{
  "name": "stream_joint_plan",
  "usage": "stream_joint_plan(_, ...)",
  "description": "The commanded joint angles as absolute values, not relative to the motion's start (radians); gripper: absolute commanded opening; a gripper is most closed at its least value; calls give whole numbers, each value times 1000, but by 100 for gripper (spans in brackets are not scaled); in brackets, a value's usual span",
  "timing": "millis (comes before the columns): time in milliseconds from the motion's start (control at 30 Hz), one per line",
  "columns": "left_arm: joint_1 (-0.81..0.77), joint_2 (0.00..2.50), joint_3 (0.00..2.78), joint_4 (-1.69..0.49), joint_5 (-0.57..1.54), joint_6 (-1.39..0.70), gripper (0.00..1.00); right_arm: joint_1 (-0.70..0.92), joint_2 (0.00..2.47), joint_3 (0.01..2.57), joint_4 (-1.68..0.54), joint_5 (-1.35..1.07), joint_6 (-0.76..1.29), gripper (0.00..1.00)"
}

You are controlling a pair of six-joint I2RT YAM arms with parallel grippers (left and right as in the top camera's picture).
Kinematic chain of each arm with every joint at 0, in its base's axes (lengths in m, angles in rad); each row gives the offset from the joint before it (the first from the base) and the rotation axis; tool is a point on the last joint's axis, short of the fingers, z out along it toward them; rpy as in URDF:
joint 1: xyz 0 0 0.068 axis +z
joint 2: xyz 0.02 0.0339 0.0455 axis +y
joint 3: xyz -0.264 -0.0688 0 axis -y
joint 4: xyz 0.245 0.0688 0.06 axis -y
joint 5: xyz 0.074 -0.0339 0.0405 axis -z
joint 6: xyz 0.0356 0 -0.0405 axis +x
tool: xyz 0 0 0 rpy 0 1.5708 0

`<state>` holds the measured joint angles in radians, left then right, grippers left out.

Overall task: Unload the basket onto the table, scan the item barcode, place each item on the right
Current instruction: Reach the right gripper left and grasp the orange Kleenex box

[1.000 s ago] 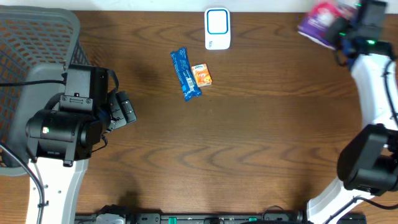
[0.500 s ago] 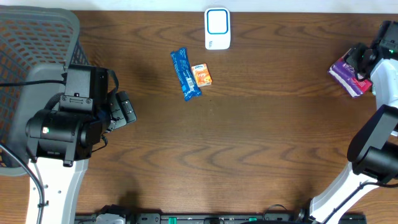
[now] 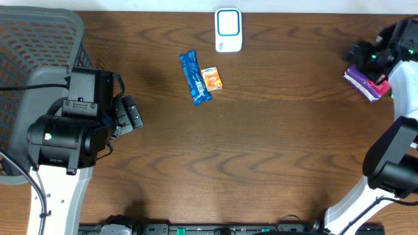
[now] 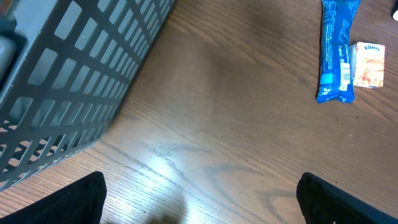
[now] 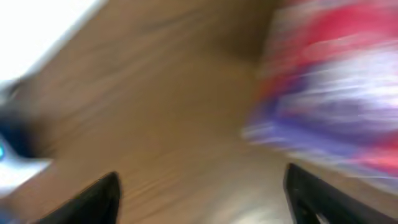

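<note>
Where the item lies: purple packet [image 3: 368, 81] of glossy, crinkled film, flat on the wood-grain counter [image 3: 281, 150] near its right edge, well apart from the scanner [image 3: 228, 29].
Scanner: a white rounded slab with a blue face.
Right gripper [image 3: 362, 55]: arm stretched far out, jaws spread beside the packet, holding nothing.
Left gripper [image 4: 199, 199]: jaws spread wide, near the grey mesh basket [image 4: 68, 81].
Right wrist view: motion-blurred — the packet is only colour smears.
Left wrist view: blue foil bar [image 4: 336, 50] just beside a small orange pack [image 4: 369, 64].

A grey mesh shopping basket [image 3: 39, 39], a white barcode scanner [image 3: 228, 29] and packaged snacks [image 3: 194, 78] are sitting on a wood-grain worktop [image 3: 274, 150], marking this out as a mock shop checkout
</note>
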<state>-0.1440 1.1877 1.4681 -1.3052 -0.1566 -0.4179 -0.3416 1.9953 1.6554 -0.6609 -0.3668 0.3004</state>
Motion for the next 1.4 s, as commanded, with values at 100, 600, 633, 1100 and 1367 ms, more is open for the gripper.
stream_joint_plan(100, -139, 1190, 1477, -1309, -168, -412, 98, -149, 1982, 1602, -657, -785, 171, 98)
stream_joint_plan(600, -139, 1190, 1477, -1309, -168, -412, 98, 371, 2027, 1510, -430, -286, 337, 94)
stream_joint_plan(633, -139, 1190, 1477, -1309, -168, -412, 98, 384, 2036, 1510, -421, -271, 340, 92)
stream_joint_plan(1100, -139, 1190, 1477, -1309, -168, -412, 98, 402, 2221, 1510, -240, -357, 363, 73)
stream_joint_plan(1367, -139, 1190, 1477, -1309, -168, -412, 98, 393, 2253, 1510, -159, -421, 363, 56)
